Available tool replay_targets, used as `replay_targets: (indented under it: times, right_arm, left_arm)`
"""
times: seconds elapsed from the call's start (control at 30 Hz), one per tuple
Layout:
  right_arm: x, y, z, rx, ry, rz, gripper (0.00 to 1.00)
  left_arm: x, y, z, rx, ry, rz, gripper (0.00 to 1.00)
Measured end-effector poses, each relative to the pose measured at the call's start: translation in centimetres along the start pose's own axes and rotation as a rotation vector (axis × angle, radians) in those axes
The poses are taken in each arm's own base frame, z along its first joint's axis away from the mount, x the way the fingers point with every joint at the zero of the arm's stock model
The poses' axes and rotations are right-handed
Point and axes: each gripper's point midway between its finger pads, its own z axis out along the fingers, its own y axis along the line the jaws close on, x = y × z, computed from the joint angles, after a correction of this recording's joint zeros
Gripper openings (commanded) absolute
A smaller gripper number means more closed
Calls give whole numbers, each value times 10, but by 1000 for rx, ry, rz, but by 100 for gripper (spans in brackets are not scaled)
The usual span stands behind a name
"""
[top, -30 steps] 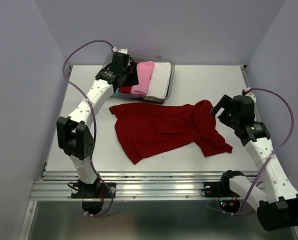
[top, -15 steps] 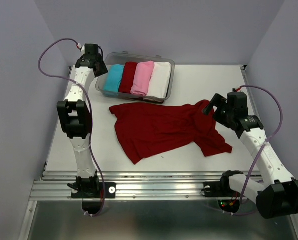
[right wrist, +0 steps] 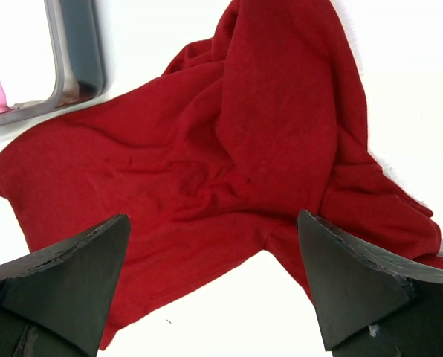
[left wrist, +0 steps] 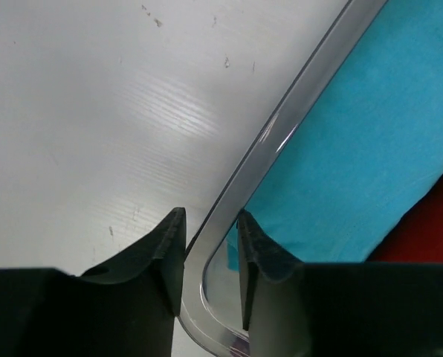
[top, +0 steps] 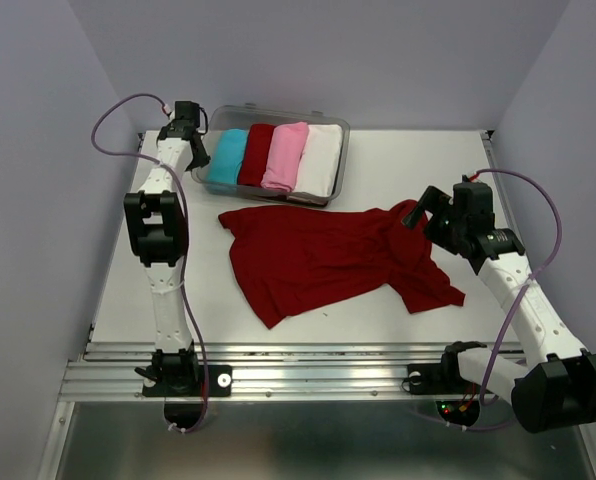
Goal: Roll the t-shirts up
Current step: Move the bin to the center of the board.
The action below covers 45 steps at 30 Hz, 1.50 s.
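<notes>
The large dark red t-shirt is spread crumpled on the counter, its bunched right part seen directly below and between the widely parted jaws of the right gripper. The left gripper is set with narrow jaws astride the clear tub rim beside a rolled cyan t-shirt; whether it is clamped cannot be told.

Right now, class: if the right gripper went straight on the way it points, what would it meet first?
Most likely the loose dark red t-shirt: the open right gripper points at its rumpled cloth, with nothing between. Its height above the cloth is unclear.
</notes>
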Motion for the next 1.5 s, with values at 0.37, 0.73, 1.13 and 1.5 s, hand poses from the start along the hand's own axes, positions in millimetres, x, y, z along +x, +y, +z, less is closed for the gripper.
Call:
replay_targets:
  times: [0.37, 0.73, 1.13, 1.5]
  right_arm:
    - [2, 4, -1, -25, 15, -4, 99]
    - [22, 20, 33, -102, 142, -3, 99]
    - [18, 32, 45, -147, 158, -15, 100]
    - [8, 26, 36, -117, 91, -17, 100]
  left_arm:
    - [30, 9, -20, 50, 5, -17, 0]
    - [116, 54, -92, 29, 76, -131, 35]
    - [56, 5, -205, 121, -142, -27, 61]
    - [129, -243, -250, 554, -79, 444, 57]
